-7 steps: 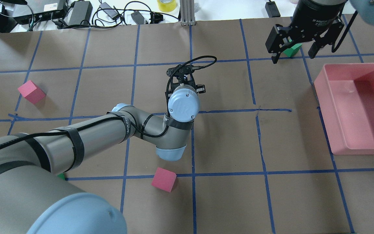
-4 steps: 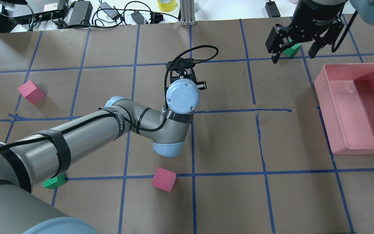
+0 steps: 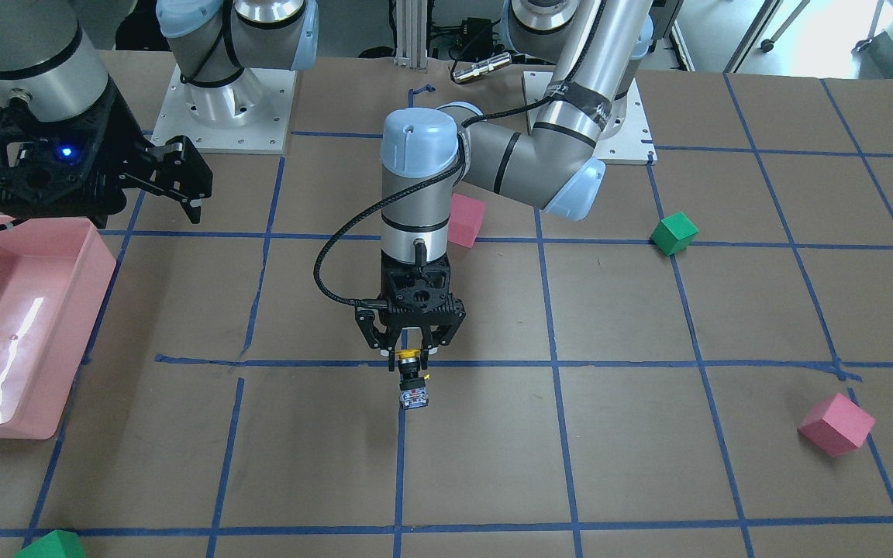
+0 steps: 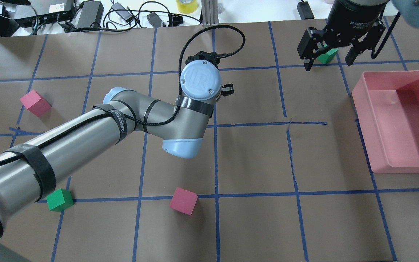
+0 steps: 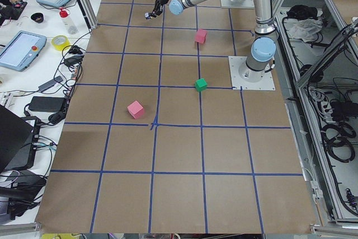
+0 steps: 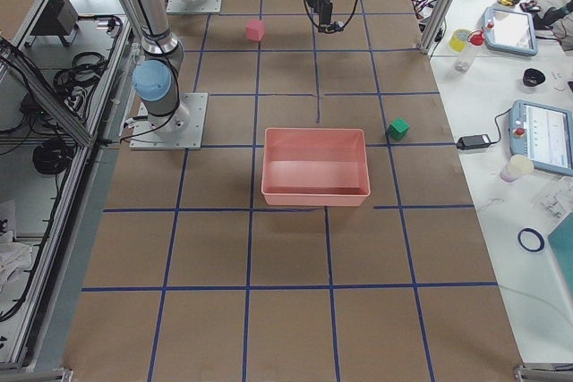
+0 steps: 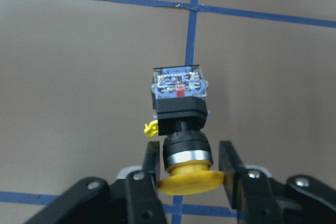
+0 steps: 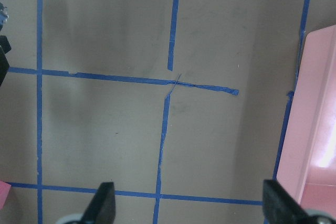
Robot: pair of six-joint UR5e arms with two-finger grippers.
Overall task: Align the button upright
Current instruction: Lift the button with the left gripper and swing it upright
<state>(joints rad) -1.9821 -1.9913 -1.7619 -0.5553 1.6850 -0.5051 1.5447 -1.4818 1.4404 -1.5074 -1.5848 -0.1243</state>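
The button (image 7: pixel 180 109) has a yellow cap, a black body and a clear grey base block. My left gripper (image 7: pixel 185 167) is shut on it, with its fingers (image 7: pixel 151 165) on either side of the neck just under the cap. In the front-facing view the button (image 3: pixel 412 381) hangs cap up and base down under the left gripper (image 3: pixel 408 355), over a blue tape line. Its base hangs clear of the table. In the overhead view my left wrist (image 4: pixel 199 81) hides it. My right gripper (image 4: pixel 331 58) is open and empty at the far right.
A pink bin (image 4: pixel 362 102) stands at the right. A green cube (image 4: pixel 328 56) lies under my right gripper. A pink cube (image 4: pixel 35 103) lies at the left. A second pink cube (image 4: pixel 183 201) and a green cube (image 4: pixel 59 199) lie near the front.
My left arm has moved mainly upward. That has uncovered the green cube at the lower left. My right arm has not moved.
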